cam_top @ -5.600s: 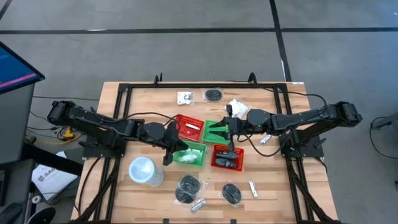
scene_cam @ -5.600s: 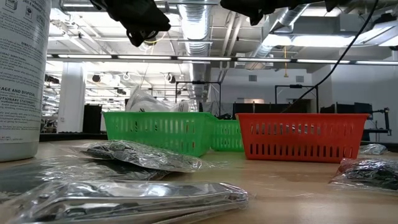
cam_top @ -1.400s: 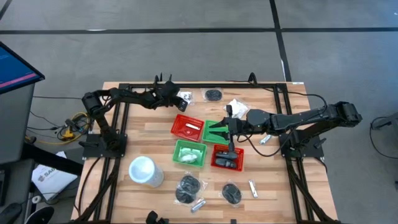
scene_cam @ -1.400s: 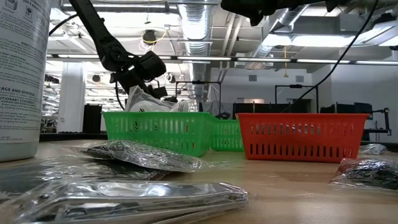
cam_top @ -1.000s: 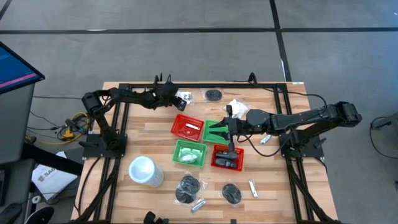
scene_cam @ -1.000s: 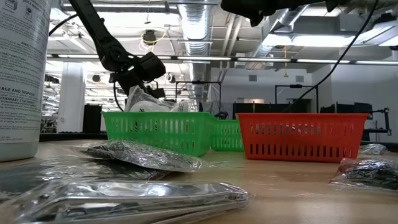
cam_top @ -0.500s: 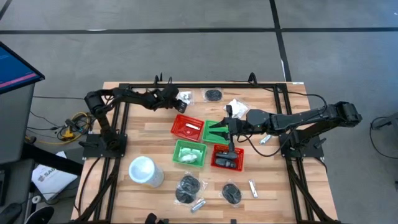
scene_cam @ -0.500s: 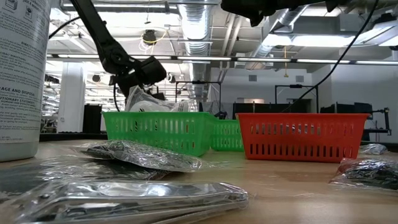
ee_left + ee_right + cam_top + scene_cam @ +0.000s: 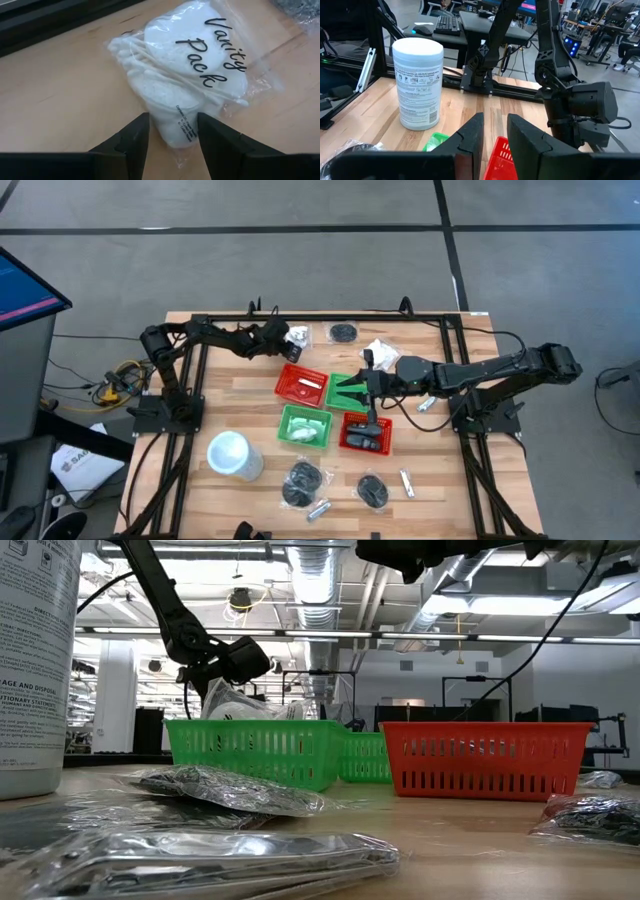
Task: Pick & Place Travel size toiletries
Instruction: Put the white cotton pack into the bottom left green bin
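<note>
A white crinkly packet printed "Vanity Pack" (image 9: 185, 75) lies flat on the table at the far edge (image 9: 297, 336). My left gripper (image 9: 283, 337) is open just left of it. In the left wrist view (image 9: 172, 131) its two fingers stand on either side of the packet's nearer end, low over the wood. My right gripper (image 9: 368, 387) hangs over the baskets at mid table. Its fingers (image 9: 495, 131) stand a little apart with nothing between them.
Two red baskets (image 9: 302, 384) (image 9: 365, 432) and two green baskets (image 9: 305, 426) (image 9: 347, 390) cluster at the centre. A white tub (image 9: 230, 455) stands near left. Black wrapped bundles (image 9: 343, 332) (image 9: 302, 483) (image 9: 373, 491), another white packet (image 9: 380, 352) and silvery tubes (image 9: 319, 509) (image 9: 407, 483) lie around.
My left gripper has moved toward the table's far edge and down, closing in on the white packet. Its fingers have opened. The packet has not moved.
</note>
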`<control>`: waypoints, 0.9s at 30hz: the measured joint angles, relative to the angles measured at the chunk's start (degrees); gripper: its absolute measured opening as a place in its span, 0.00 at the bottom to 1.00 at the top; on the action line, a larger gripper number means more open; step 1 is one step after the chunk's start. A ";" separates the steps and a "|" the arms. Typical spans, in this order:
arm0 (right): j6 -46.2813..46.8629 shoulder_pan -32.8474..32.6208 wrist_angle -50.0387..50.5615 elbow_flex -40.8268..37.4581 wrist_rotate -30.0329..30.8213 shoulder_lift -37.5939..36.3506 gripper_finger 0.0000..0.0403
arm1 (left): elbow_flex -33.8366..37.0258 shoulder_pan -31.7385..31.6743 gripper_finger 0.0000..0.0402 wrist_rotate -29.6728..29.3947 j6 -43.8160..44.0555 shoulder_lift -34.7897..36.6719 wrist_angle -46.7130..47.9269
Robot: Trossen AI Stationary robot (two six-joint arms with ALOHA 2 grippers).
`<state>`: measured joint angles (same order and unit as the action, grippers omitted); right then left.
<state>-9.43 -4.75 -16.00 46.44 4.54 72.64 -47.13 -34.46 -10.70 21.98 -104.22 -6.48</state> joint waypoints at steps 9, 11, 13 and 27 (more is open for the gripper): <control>0.00 0.00 0.63 -0.01 0.00 0.02 0.19 | 0.00 0.04 0.40 -0.15 0.00 0.00 -0.33; 0.00 0.00 0.61 -0.02 0.00 0.02 0.19 | 0.00 0.04 0.40 -0.16 0.00 0.00 -0.51; 0.00 0.00 0.61 -0.02 0.00 0.02 0.19 | 0.00 0.04 0.40 -0.26 -0.02 0.00 -0.50; 0.00 0.00 0.61 -0.02 0.00 0.02 0.19 | 0.00 0.04 0.03 -0.37 -2.16 0.09 -0.46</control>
<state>-9.43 -4.75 -15.40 46.41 4.54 72.66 -47.13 -34.41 -11.07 19.82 -104.14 -6.94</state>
